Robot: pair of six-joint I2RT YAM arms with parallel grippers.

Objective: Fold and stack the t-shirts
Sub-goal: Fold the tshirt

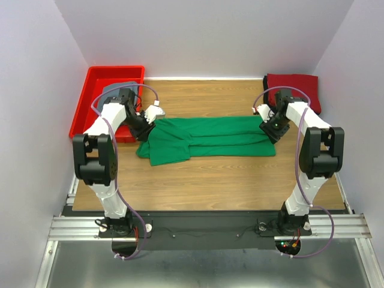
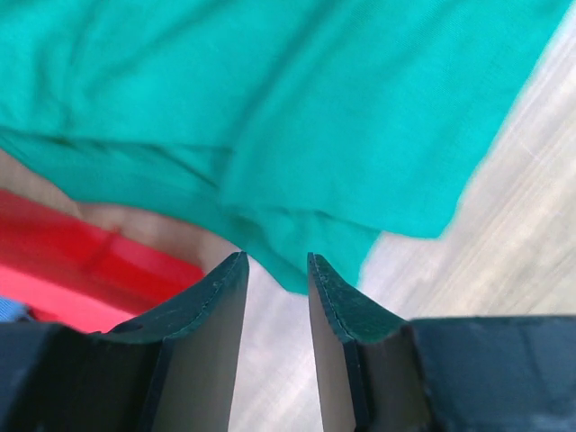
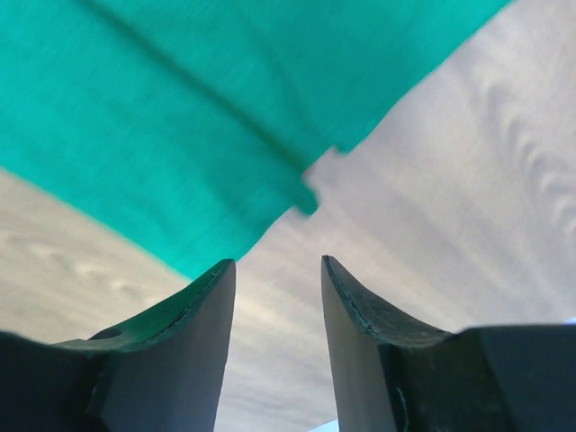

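Green t-shirt (image 1: 210, 138) lying on wooden table (image 1: 240, 180), left jaws and right jaws parted, both empty

flat shirt (image 1: 210, 138) mid table (image 1: 210, 180), bin (image 1: 84, 108) far L, folded shirt (image 1: 300, 81) far R

Wooden table (image 1: 240, 180), light brown. Green t-shirt (image 1: 210, 139) lies across middle as long band, left end wider and rumpled. Dark red t-shirt (image 1: 294, 84) folded at far right corner. Red bin (image 1: 114, 68) at far left corner.
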